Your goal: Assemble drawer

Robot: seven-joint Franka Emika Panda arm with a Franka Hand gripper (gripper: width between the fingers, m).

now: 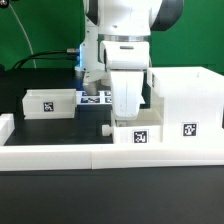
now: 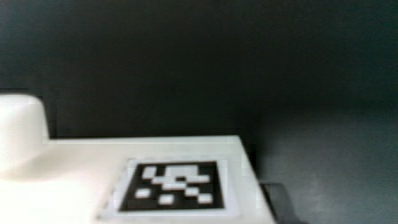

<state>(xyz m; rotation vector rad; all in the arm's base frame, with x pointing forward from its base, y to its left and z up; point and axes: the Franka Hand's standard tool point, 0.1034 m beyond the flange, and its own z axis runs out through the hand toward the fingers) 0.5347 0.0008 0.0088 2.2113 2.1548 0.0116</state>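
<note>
A green backdrop (image 1: 40, 30) hangs behind a black table (image 1: 40, 135).

In the exterior view the white arm comes straight down in the middle, and its gripper (image 1: 125, 114) is low over the table. Directly under it and touching its lower end sits one shallow tray (image 1: 135, 135), whose near wall shows a square tag (image 1: 141, 138). The tray wall hides the fingertips, so I cannot tell whether the gripper is spread apart or clamped on anything. Just beside the gripper, toward the exterior view's right, stands the tall box (image 1: 185, 95), upright, with a tag (image 1: 189, 128) low on its near face; it appears to touch the tray under the gripper. Well off from the gripper, toward the exterior view's left, lies the second tray (image 1: 50, 102), apart from the other parts. Behind the gripper the marker board (image 1: 95, 97) lies flat on the table. In front of the gripper the long low border wall (image 1: 90, 155) runs across the table, with the tray below the gripper close against it.

In the wrist view the dark table (image 2: 214, 60) fills most of the picture. Close under the camera is a white face of the tray (image 2: 80, 165) carrying a blurred tag (image 2: 173, 187). A rounded white form (image 2: 18, 130) rises at the picture's edge; what it is cannot be told.
</note>
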